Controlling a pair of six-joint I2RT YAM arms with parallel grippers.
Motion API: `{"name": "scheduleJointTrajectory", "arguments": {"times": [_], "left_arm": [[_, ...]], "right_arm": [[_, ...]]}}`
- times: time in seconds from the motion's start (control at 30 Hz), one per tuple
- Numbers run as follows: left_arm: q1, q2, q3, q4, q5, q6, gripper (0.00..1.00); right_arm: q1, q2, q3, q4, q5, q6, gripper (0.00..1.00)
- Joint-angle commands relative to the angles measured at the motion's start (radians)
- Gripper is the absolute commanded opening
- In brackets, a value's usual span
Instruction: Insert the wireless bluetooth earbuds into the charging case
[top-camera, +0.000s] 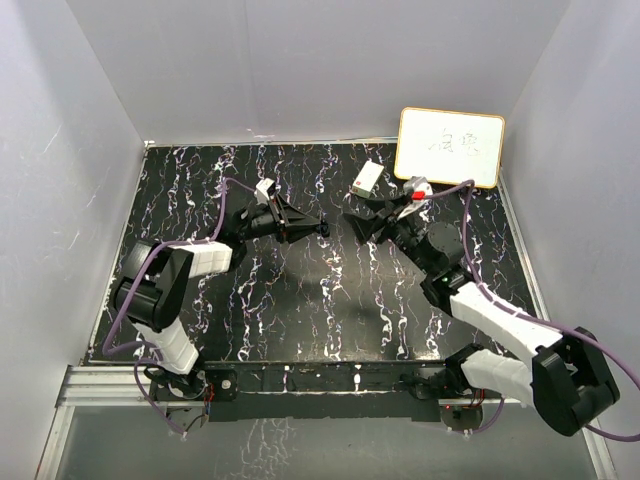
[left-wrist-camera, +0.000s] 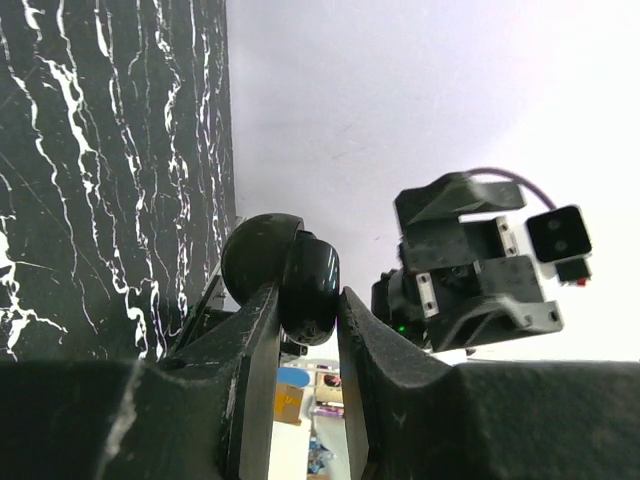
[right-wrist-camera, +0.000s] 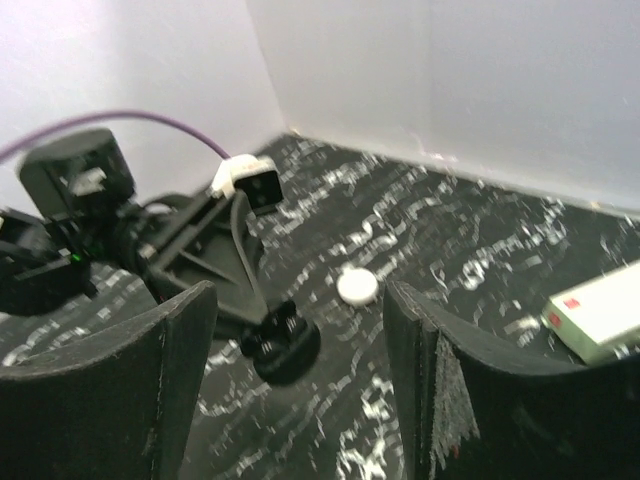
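Charging case (top-camera: 323, 229) hangs centre-frame from above, clamped in the left gripper (top-camera: 316, 228); the right gripper (top-camera: 352, 220) faces it. Left wrist: fingers (left-wrist-camera: 252, 355) pinch its rounded sides, so it could squirt out. Right wrist: jaws apart, empty; earbuds indiscernible, perhaps unseated, liable to fall.

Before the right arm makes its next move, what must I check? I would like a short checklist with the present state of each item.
1. Left gripper is clamped on the black case: ok.
2. Right gripper is open and holding nothing: ok.
3. Case lid is open enough for insertion: cannot tell, the view is blurred.
4. An earbud is in sight to pick up: cannot tell, none shows clearly in any view.
5. White puck lies on the table, apart from both grippers: ok.
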Motion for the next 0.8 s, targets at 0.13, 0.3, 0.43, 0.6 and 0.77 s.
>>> {"name": "scheduleJointTrajectory", "arguments": {"times": [0.13,0.3,0.43,0.6,0.77], "left_arm": [[0.002,0.065,0.051,0.141,-0.04,-0.1,0.0],[-0.006,0.068,0.074,0.119,-0.056,-0.101,0.0],[-0.019,0.051,0.072,0.091,-0.071,-0.09,0.0],[-0.027,0.035,0.044,0.097,-0.083,-0.096,0.0],[-0.031,0.017,0.026,0.091,-0.084,-0.094,0.0]], "right_arm": [[0.094,-0.029,-0.13,-0.139,0.237,-0.163,0.73],[0.228,0.056,-0.147,-0.077,0.381,-0.237,0.78],[0.288,0.134,-0.186,0.073,0.455,-0.249,0.81],[0.297,0.243,-0.276,0.384,0.499,-0.28,0.98],[0.298,0.366,-0.299,0.617,0.478,-0.338,0.98]]}}
